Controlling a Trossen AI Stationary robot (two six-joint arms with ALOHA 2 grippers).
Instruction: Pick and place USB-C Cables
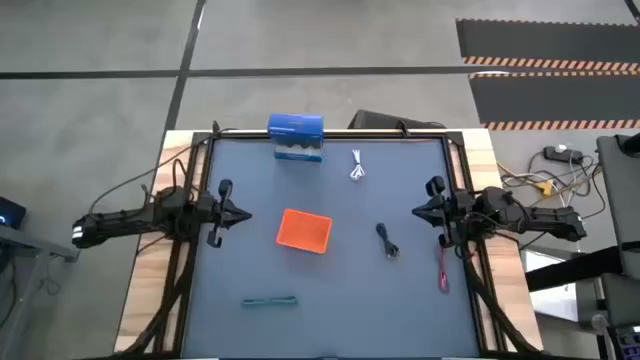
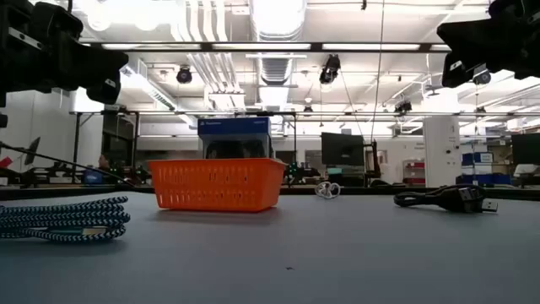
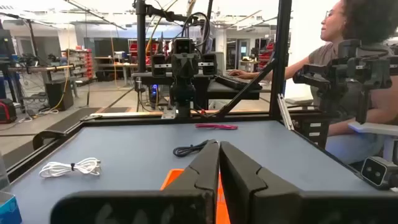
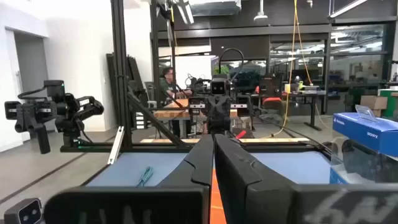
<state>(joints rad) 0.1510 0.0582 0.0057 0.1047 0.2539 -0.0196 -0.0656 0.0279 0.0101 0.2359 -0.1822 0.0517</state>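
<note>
**Both arms parked at the table's sides, four cables lying loose**

Between the two grippers, on the dark table [image 1: 330, 285], sits the orange tray [image 1: 304, 230], with nothing visible inside it. At the table's left side the left gripper [image 1: 243, 213] hangs above the surface, its fingers [image 3: 239, 171] pressed together and holding nothing; the tray is the nearest thing ahead of it. Opposite, at the right side, the right gripper [image 1: 417, 210] faces it, likewise closed and empty.

Ahead of the right gripper and slightly toward the near edge lies the black cable [image 1: 387, 241], between that gripper and the tray. Just beside the right arm, toward the near edge, the red cable [image 1: 442, 270] lies stretched straight. Far-side of both grippers, the white cable [image 1: 357, 167] rests coiled near a blue box [image 1: 296, 136] at the table's far edge. Well off from the left gripper, toward the near edge, the teal-green cable [image 1: 269, 301] lies flat.

A person [image 3: 348, 68] sits beyond the table in the left wrist view.
</note>
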